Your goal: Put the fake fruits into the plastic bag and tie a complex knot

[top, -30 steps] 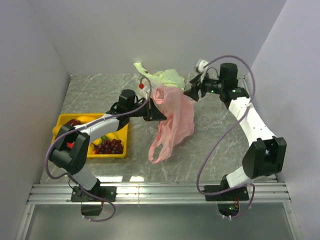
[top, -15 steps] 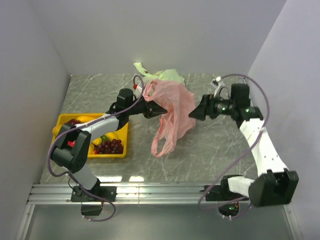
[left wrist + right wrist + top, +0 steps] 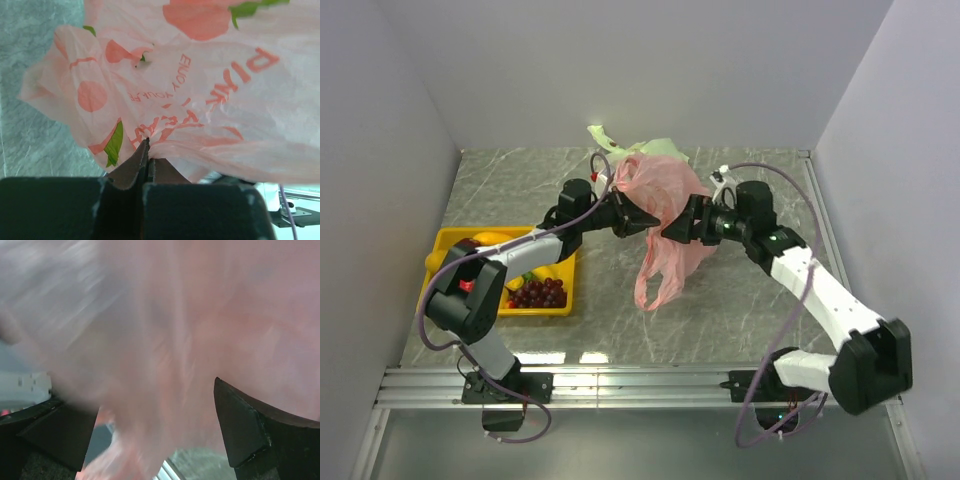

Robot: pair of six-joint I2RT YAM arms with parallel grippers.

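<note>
The pink plastic bag (image 3: pixel 665 235) hangs above the table, held up at its top. My left gripper (image 3: pixel 642 219) is shut on a fold of the plastic bag (image 3: pixel 210 90), its jaws pressed together on the film. My right gripper (image 3: pixel 672 230) is open, its fingers (image 3: pixel 245 430) spread wide with blurred pink film (image 3: pixel 165 340) between them. The fake fruits lie in the yellow tray (image 3: pixel 445 245) at the left: a purple grape bunch (image 3: pixel 538 293), a banana (image 3: pixel 492 238) and other pieces. One handle loop (image 3: pixel 652 290) dangles down.
A pale green-and-white knotted bag (image 3: pixel 650 152) lies at the back behind the pink bag. White walls close the table on the left, back and right. The arm bases stand on the metal rail (image 3: pixel 640 380) at the near edge.
My right arm has come forward and down from the back right side of the pink bag to its middle. My left gripper has lifted the bag a little and kept hold of it.
</note>
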